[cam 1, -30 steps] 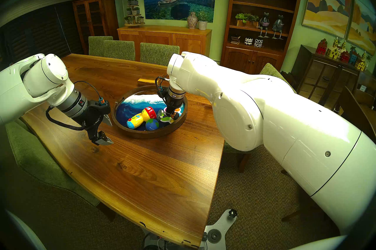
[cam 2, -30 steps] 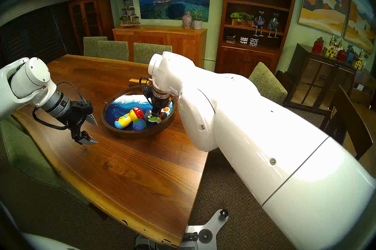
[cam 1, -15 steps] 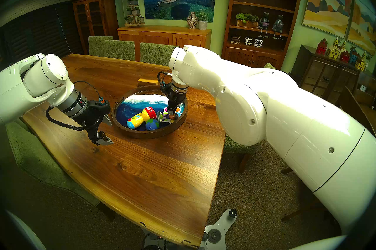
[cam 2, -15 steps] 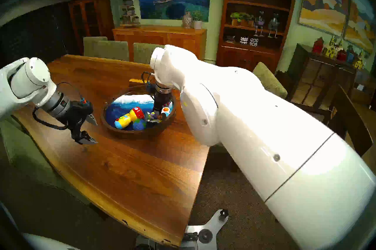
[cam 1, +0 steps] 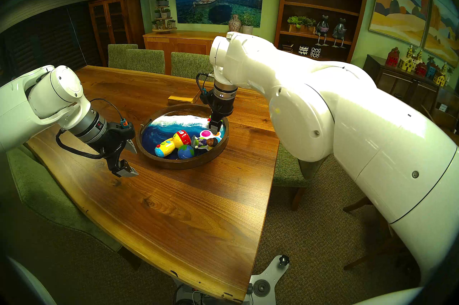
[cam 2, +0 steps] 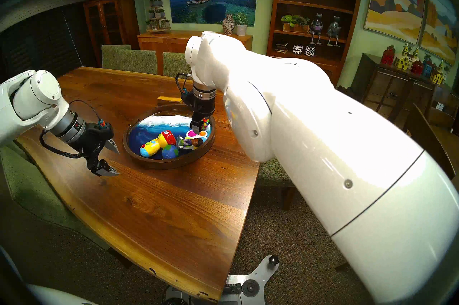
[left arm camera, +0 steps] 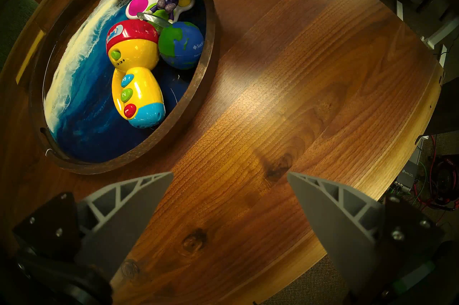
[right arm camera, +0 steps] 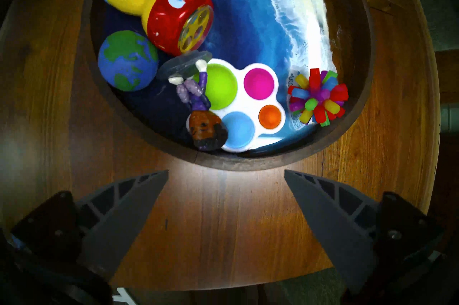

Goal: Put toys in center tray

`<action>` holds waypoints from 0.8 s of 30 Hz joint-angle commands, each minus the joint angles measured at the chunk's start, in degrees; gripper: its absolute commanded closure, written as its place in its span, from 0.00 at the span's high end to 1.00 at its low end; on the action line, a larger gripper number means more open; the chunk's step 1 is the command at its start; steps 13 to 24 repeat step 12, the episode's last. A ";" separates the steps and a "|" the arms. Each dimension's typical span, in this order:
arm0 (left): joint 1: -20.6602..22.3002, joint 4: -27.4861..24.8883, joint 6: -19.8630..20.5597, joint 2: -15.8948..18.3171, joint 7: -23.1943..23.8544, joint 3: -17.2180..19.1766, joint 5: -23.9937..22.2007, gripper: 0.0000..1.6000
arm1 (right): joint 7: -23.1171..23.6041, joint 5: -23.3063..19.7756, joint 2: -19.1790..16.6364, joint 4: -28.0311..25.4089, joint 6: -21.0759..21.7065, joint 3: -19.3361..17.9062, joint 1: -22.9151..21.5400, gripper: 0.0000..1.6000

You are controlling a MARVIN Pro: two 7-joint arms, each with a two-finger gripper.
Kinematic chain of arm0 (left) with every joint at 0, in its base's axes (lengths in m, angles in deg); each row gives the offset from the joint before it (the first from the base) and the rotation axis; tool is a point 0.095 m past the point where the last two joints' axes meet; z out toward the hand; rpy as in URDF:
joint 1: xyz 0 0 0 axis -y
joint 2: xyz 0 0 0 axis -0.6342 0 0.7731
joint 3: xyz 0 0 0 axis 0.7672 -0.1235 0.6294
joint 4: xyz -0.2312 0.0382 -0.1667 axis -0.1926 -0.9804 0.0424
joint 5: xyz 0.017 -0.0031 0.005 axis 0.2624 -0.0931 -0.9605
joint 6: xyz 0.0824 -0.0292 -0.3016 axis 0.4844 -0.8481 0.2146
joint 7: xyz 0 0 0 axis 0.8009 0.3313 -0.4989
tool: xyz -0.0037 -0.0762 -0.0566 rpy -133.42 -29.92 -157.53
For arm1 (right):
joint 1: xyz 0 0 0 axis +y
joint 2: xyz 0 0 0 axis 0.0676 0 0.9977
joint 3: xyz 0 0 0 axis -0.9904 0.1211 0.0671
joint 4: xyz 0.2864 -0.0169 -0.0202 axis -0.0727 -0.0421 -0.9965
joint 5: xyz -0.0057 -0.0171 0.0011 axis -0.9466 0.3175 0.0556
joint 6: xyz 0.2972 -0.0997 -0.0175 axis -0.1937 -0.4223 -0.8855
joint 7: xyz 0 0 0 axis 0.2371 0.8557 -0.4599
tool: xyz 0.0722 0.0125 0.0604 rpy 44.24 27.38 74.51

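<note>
Five toys lie inside the one round tray (left arm camera: 210, 31) on the wooden table (cam 1: 173, 210): one yellow flashlight (right arm camera: 154, 2) with a red head, one globe ball (right arm camera: 128, 64) touching it, one white five-bubble popper (right arm camera: 248, 103), one purple figurine (right arm camera: 198, 108) lying on its back across the popper's edge, and one spiky rainbow ball (right arm camera: 316, 97) by the rim. There are two grippers, both with fingers spread apart and holding nothing: the left gripper (left arm camera: 229, 207) hangs over bare table beside the tray, and the right gripper (right arm camera: 226, 205) hangs above the tray's far side. In the head views the right gripper hides most of the spiky ball, a small wooden block (cam 1: 180, 99) behind the tray is partly covered, and the figurine's clear base is hard to make out.
</note>
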 commanded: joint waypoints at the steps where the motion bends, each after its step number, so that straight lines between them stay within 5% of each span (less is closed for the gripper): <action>1: 1.75 0.01 -0.04 -0.02 0.06 1.62 -0.06 1.00 | 3.90 1.87 0.14 -1.87 0.99 1.84 -4.59 1.00; 24: 1.74 0.02 -0.05 -0.03 0.07 1.64 -0.05 1.00 | 2.52 1.45 0.95 -5.66 0.31 1.40 -6.68 1.00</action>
